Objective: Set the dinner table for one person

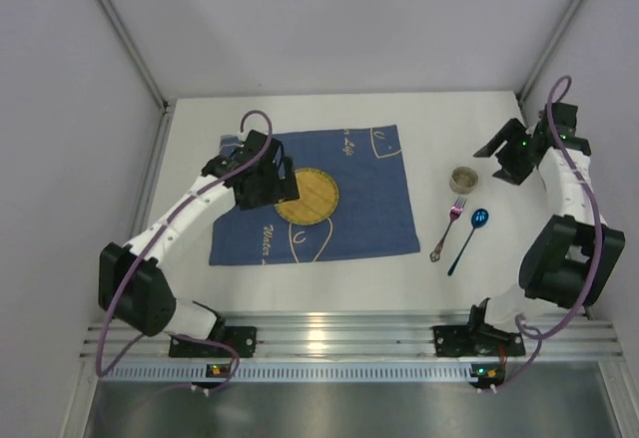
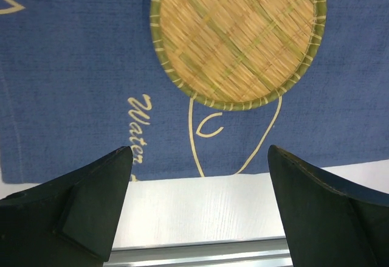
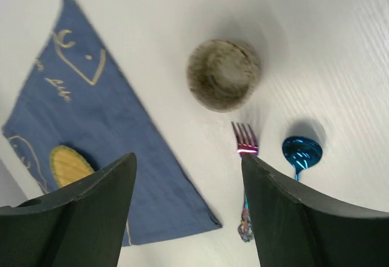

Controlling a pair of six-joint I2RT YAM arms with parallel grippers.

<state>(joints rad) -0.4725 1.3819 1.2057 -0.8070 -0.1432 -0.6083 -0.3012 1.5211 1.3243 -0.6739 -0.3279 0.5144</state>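
The white dinner table carries a blue patterned mat with a round yellow woven plate on it. To the right of the mat stand a small brownish cup, a pink-purple fork and a blue spoon, side by side. My left gripper hovers over the mat at the plate's left edge. It is open and empty, with the plate beyond its tips. My right gripper hangs open and empty right of the cup, beyond the fork and spoon.
Grey walls close in the table on the left, back and right. A metal rail runs along the near edge by both arm bases. Bare table lies between the mat and the rail.
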